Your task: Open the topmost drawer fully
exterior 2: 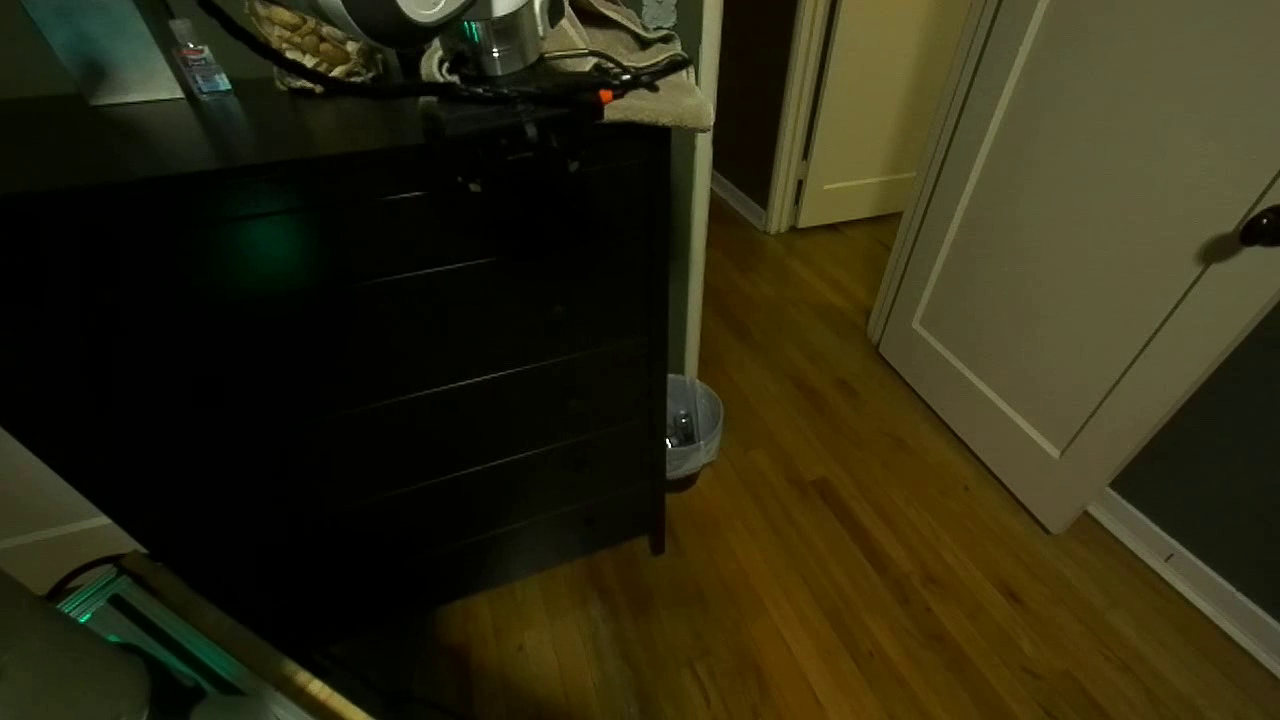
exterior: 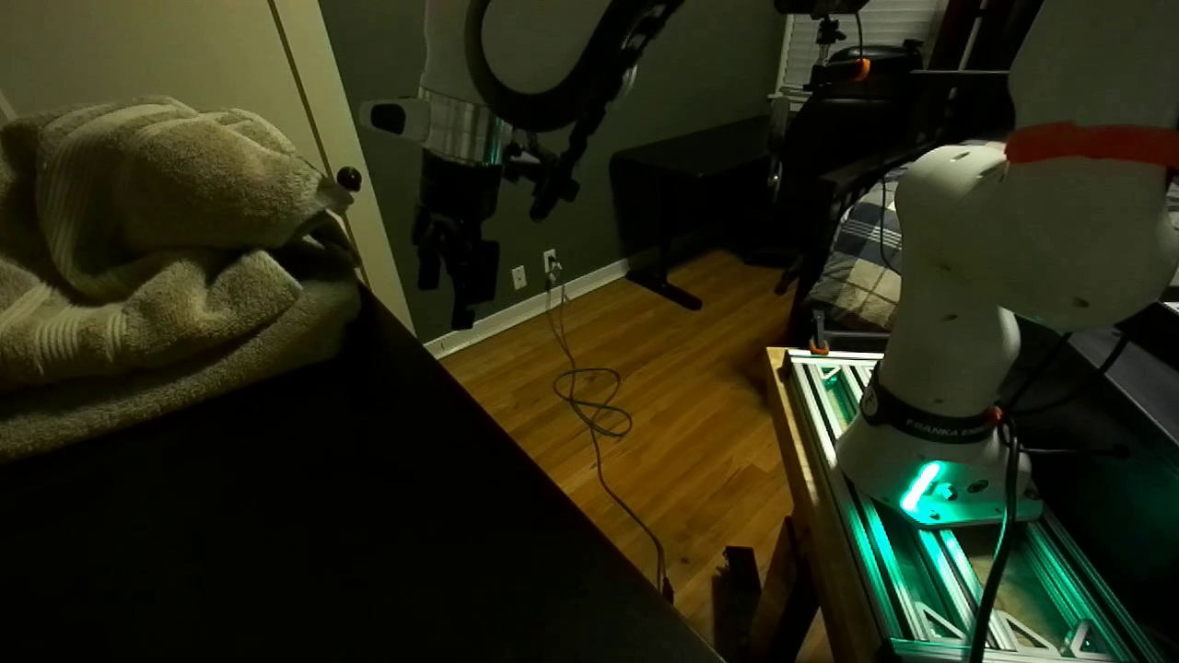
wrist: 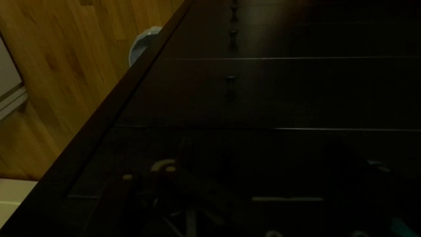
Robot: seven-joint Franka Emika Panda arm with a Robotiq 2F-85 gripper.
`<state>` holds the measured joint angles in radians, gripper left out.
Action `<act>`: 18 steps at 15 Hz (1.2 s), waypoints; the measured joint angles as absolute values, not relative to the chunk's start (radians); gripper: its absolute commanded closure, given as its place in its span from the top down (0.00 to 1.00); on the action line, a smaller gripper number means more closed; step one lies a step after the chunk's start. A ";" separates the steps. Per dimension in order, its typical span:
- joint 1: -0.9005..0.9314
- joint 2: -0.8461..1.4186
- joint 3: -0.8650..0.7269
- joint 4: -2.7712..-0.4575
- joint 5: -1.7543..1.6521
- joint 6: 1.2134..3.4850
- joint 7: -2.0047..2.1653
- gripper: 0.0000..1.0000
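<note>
The dark dresser (exterior 2: 560,400) stands with its drawer fronts flush. Its topmost drawer (exterior 2: 390,235) looks shut; its front also shows in the wrist view (wrist: 296,148). No knob on this drawer can be made out in the dark. My gripper (exterior 2: 522,175) is in front of the upper right part of the dresser, at the height of the topmost drawer. In the wrist view my gripper (wrist: 260,144) has its fingers spread apart, with the drawer front beyond them. It points down in an exterior view (exterior: 447,299), with a gap between the fingers. It holds nothing that I can see.
Lower drawers with small knobs (wrist: 231,79) lie below. A towel (exterior: 184,239) is heaped on the dresser top. A sanitizer bottle (exterior 2: 203,65) stands there too. A lined trash bin (exterior 2: 697,425) stands beside the dresser. A cable (exterior: 594,405) lies on the floor.
</note>
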<state>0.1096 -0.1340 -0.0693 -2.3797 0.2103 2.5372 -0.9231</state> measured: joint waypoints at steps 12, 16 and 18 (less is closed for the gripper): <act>0.118 -0.021 -0.066 -2.382 0.750 2.703 -1.332 0.69; 0.118 0.014 -0.066 -2.368 0.884 2.706 -1.450 0.45; 0.118 0.031 -0.066 -2.358 0.936 2.706 -1.495 0.46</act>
